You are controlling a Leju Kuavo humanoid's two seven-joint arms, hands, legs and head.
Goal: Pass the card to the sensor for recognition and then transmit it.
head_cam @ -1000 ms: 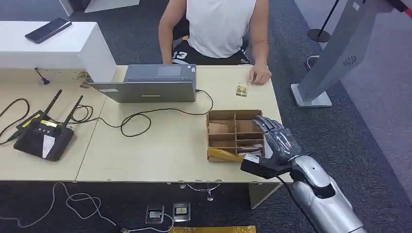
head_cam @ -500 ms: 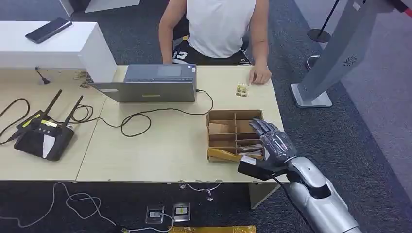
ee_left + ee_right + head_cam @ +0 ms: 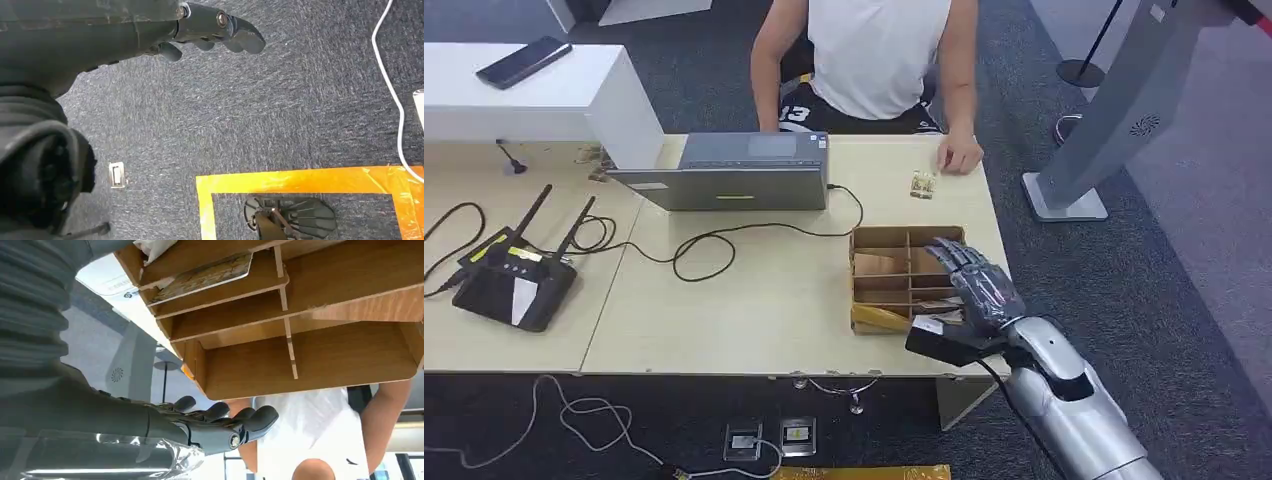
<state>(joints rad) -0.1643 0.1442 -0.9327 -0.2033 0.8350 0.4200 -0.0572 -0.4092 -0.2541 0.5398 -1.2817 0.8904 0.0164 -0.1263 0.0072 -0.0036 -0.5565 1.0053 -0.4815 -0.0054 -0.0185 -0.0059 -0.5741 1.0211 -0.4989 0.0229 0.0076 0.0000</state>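
Desk (image 3: 754,300): right hand (image 3: 976,285) seemingly empty above box (image 3: 894,275)

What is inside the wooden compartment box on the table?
The wooden box has several compartments. Cards or papers lie in the near ones, and a card shows in the right wrist view. The right robot hand covers the box's right side, so what lies there is hidden.

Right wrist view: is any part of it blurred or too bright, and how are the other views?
Right wrist view: the wooden box is sharp, the robot hand close and darker, with white glare at the bottom edge. Head view: even light, sharp, soft shadows on the table. Left wrist view: carpet sharp, the near dark cover blurred.
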